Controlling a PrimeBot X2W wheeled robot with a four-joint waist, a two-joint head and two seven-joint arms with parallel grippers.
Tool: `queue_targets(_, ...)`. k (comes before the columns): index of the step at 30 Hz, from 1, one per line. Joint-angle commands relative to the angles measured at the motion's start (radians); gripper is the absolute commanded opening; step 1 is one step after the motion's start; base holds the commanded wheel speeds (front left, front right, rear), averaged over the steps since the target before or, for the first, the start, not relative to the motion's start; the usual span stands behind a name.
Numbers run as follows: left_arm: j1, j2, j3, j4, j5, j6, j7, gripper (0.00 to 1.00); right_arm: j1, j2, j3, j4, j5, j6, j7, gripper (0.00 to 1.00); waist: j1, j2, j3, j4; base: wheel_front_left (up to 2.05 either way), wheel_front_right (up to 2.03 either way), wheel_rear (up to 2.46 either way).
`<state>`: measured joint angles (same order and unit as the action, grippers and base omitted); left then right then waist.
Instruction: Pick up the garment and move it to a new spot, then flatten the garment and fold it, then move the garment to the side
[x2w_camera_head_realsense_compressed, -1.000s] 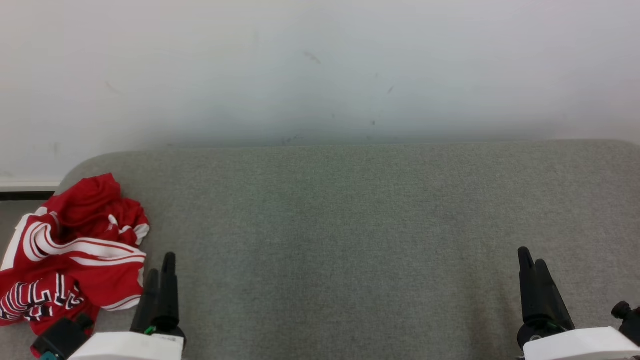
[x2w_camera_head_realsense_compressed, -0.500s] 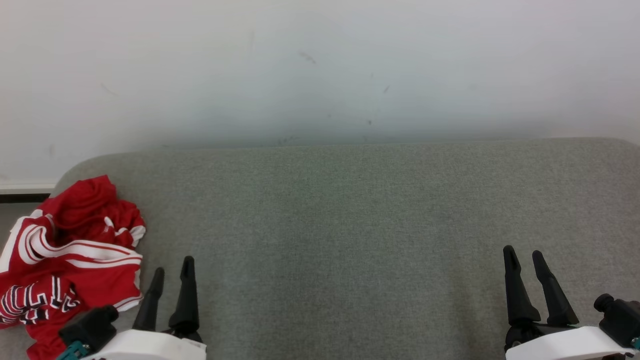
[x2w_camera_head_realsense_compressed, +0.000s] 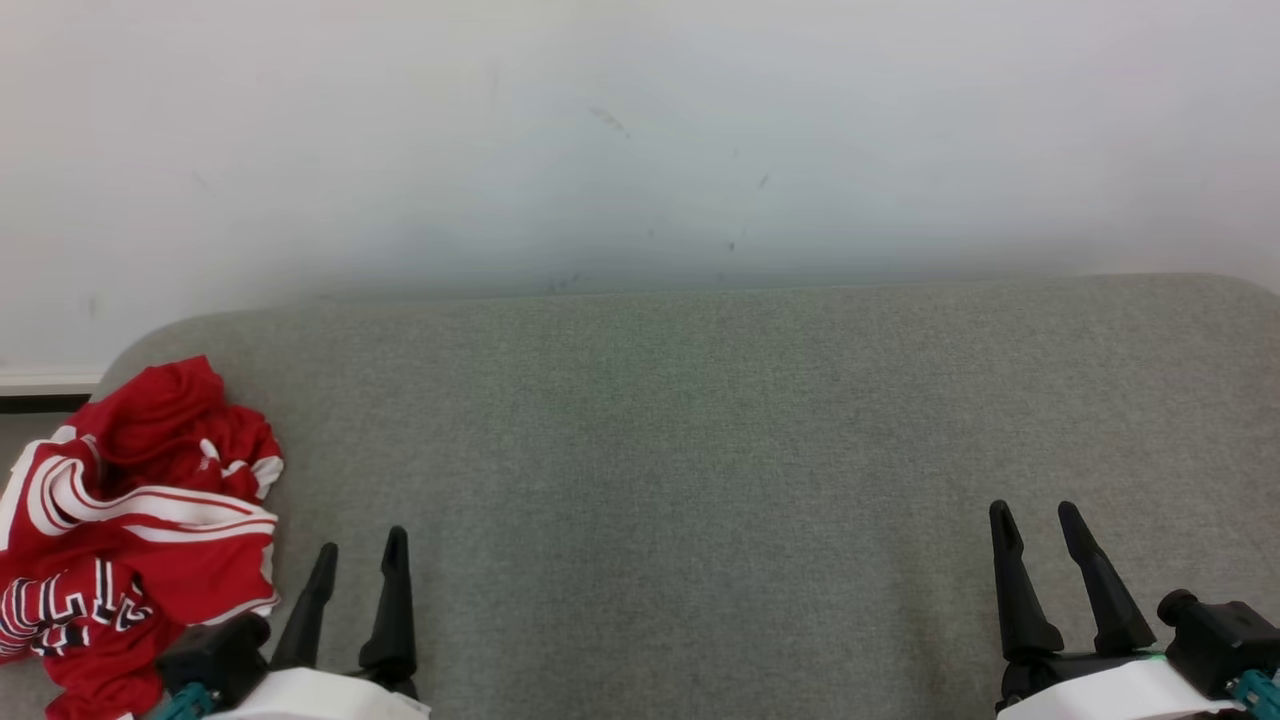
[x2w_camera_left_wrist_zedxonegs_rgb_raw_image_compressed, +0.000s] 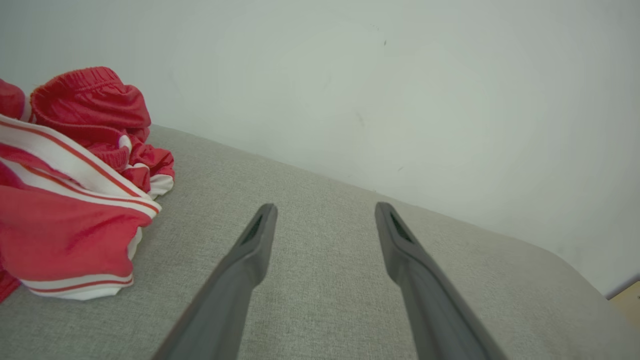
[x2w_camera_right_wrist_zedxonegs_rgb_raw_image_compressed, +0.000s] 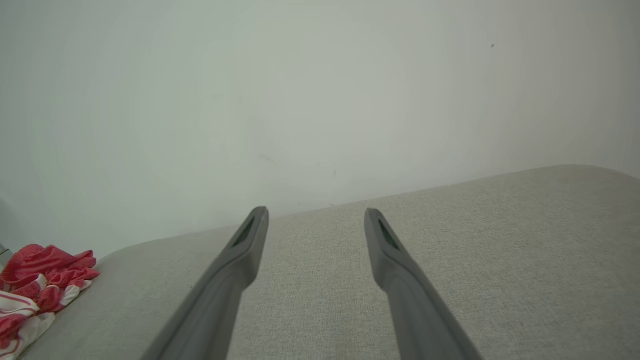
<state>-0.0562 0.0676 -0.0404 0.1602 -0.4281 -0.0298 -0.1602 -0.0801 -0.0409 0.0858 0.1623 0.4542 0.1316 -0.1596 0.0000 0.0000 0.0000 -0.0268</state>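
Observation:
The garment (x2w_camera_head_realsense_compressed: 130, 520) is a crumpled red jersey with white stripes and dark lettering, heaped at the left end of the grey padded surface (x2w_camera_head_realsense_compressed: 700, 450). It also appears at the left of the left wrist view (x2w_camera_left_wrist_zedxonegs_rgb_raw_image_compressed: 70, 190) and small at the lower left of the right wrist view (x2w_camera_right_wrist_zedxonegs_rgb_raw_image_compressed: 35, 280). My left gripper (x2w_camera_head_realsense_compressed: 362, 548) stands open just right of the garment, apart from it, with nothing between its fingers (x2w_camera_left_wrist_zedxonegs_rgb_raw_image_compressed: 250, 250). Far to the right, my right gripper (x2w_camera_head_realsense_compressed: 1032, 512) is open and empty as well, its fingers (x2w_camera_right_wrist_zedxonegs_rgb_raw_image_compressed: 240, 255) over bare fabric.
A pale wall (x2w_camera_head_realsense_compressed: 640, 140) rises directly behind the padded surface. The surface's rounded left corner (x2w_camera_head_realsense_compressed: 150, 340) lies just beyond the garment, with a dark strip of floor edge (x2w_camera_head_realsense_compressed: 40, 402) past it. Grey fabric stretches between the two grippers.
Both grippers turned so their fingers show spread apart instead of overlapping. The left one shifted right and lower in view, the right one shifted left. The picture itself drifted slightly.

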Motion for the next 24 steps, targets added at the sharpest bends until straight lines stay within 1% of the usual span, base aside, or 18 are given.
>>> queue_targets(1,0.001,0.011,-0.002,-0.005,0.033,0.003,-0.01,1.0,-0.02,-0.01,0.003,-0.006,-0.032,-0.001,-0.011,1.0,0.0,0.0,0.0,-0.001,0.0,0.0,0.0)
queue_targets(12,-0.001,0.011,-0.02,0.005,0.113,-0.001,-0.035,1.0,-0.022,-0.011,0.018,-0.008,-0.108,-0.001,-0.036,1.0,0.0,0.0,-0.002,-0.006,0.0,0.0,0.0)
queue_targets(16,-0.004,0.005,-0.012,0.011,0.123,-0.011,-0.044,1.0,-0.022,-0.011,0.027,-0.007,-0.133,-0.001,-0.045,1.0,0.0,0.0,-0.001,-0.007,0.0,0.0,0.0)
queue_targets(18,-0.006,0.004,-0.01,0.012,0.136,-0.015,-0.047,1.0,-0.02,-0.011,0.027,-0.007,-0.125,-0.001,-0.048,1.0,0.0,0.0,-0.001,-0.008,0.0,0.0,0.0)
queue_targets(24,-0.005,0.0,-0.006,0.013,0.183,-0.02,-0.061,1.0,-0.012,-0.012,0.029,-0.015,-0.163,-0.001,-0.062,1.0,0.0,0.0,-0.005,-0.012,0.0,0.0,0.0)
